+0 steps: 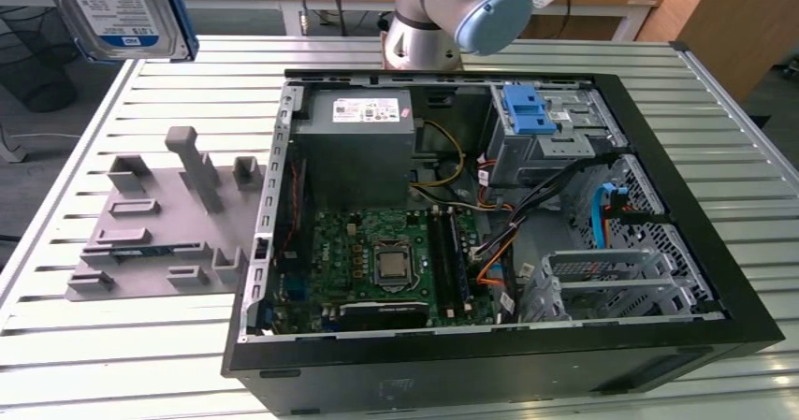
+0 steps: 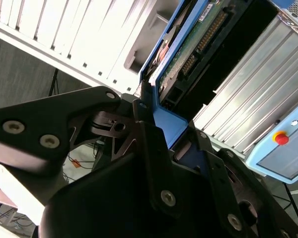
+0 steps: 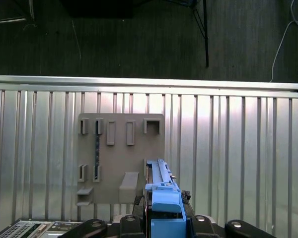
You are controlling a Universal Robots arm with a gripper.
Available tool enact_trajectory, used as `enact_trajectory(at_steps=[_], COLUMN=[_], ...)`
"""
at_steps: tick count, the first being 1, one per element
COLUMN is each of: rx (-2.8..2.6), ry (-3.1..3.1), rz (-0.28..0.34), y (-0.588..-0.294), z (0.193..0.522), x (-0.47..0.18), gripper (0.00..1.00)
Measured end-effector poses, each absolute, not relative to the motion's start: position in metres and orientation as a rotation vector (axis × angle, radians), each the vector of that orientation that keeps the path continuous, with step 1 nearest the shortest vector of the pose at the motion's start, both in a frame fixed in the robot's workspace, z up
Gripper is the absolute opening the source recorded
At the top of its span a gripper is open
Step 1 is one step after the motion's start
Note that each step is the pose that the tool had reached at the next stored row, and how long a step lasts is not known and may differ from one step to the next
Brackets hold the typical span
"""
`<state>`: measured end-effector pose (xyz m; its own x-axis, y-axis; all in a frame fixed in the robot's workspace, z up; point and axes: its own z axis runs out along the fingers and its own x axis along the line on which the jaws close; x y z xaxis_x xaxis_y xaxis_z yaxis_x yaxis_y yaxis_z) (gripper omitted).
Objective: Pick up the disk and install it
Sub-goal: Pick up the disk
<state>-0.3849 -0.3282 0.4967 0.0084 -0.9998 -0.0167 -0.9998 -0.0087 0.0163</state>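
The disk point(image 1: 119, 13), silver with a white-and-blue label and a blue carrier frame, hangs high over the table's far corner at the exterior view's left, beyond the grey holder fixture point(image 1: 163, 224). In the second wrist view my gripper point(image 2: 164, 121) is shut on the blue frame of the disk point(image 2: 198, 44), whose green circuit-board side shows. In the first wrist view the disk point(image 3: 161, 193) stands edge-on between the black fingers point(image 3: 134, 220), above the grey fixture point(image 3: 121, 158) on the slatted table.
An open black computer case point(image 1: 699, 252) lies on the slatted metal table point(image 1: 75, 345), with a grey power-supply box point(image 1: 355, 149), a motherboard point(image 1: 387, 261), a drive cage with a blue latch point(image 1: 530, 111) and a metal bay point(image 1: 612, 280). The arm's base point(image 1: 437, 18) stands behind the case.
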Motion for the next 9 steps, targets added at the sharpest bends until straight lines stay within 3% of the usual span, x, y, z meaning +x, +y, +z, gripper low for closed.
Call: enact_trajectory(at_steps=[9], rx=[-2.231], ry=[2.212], rz=[0.037], y=[-0.3282], z=[0.4967], x=[-0.3790], gripper=[0.36])
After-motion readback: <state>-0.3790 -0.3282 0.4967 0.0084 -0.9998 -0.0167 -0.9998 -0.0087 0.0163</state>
